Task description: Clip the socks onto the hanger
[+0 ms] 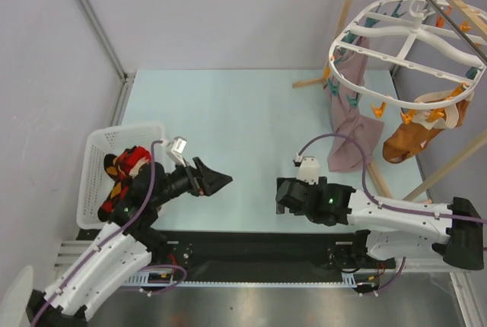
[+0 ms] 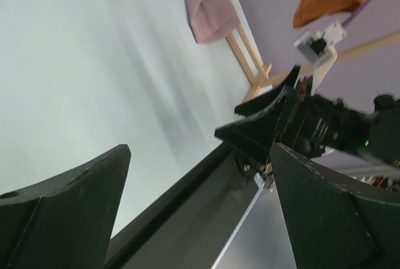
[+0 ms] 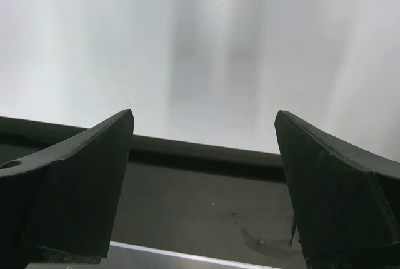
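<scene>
The socks (image 1: 124,169) are bunched in the one white basket (image 1: 94,147) at the table's (image 1: 228,106) left edge, toward the near corner. The left arm (image 1: 144,198) crosses over part of them, and the heap is too tangled to count as two. The left gripper (image 1: 218,181) hangs over the table just right of the basket, jaws spread wide and nothing between them; its wrist view is motion-blurred (image 2: 200,150). The right gripper (image 1: 281,196) is low near the near edge, also wide apart and empty, and its wrist view shows only bare surface and the dark rail between the fingers (image 3: 204,119). One hanger (image 1: 407,46) is up over the far right corner, its ring cut off at the picture's right side. Two garments dangle from it: a pink cloth (image 1: 350,133) and an orange-brown garment (image 1: 415,138). The teal and orange clips (image 1: 378,108) are too small to count.
</scene>
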`<action>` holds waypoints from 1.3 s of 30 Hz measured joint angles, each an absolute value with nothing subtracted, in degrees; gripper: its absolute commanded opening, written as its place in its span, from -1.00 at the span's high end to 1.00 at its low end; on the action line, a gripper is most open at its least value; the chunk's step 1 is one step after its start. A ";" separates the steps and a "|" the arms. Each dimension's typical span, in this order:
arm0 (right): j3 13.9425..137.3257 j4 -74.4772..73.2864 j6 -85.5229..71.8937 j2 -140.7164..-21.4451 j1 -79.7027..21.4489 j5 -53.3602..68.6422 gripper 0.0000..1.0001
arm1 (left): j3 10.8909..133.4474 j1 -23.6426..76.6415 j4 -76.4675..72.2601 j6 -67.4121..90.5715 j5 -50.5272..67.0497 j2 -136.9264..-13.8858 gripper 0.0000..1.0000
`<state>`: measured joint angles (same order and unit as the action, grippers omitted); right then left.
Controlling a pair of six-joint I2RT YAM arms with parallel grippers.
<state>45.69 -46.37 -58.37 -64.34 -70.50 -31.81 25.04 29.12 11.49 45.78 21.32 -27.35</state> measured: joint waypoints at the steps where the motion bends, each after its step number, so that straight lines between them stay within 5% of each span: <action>1: 45.69 -46.46 -57.80 -63.35 -69.95 -32.12 -0.99 | 26.09 31.24 10.76 44.95 20.38 -29.52 -0.99; 13: 64.97 -54.63 -48.69 -47.40 -72.14 -44.49 -0.99 | 37.45 42.65 -17.12 35.59 16.51 -51.70 -0.62; 21: 82.89 -56.53 -38.15 -54.68 -73.82 -55.64 -0.80 | 44.58 46.15 -29.76 32.64 16.25 -62.78 -0.29; 39: 102.06 -54.11 -18.20 -60.36 -70.70 -68.01 -0.58 | 68.49 55.07 -59.92 20.01 15.09 -101.91 -0.06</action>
<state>102.06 -54.11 -18.20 -60.36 -70.70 -68.01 68.49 55.07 -59.92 20.01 15.09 -101.91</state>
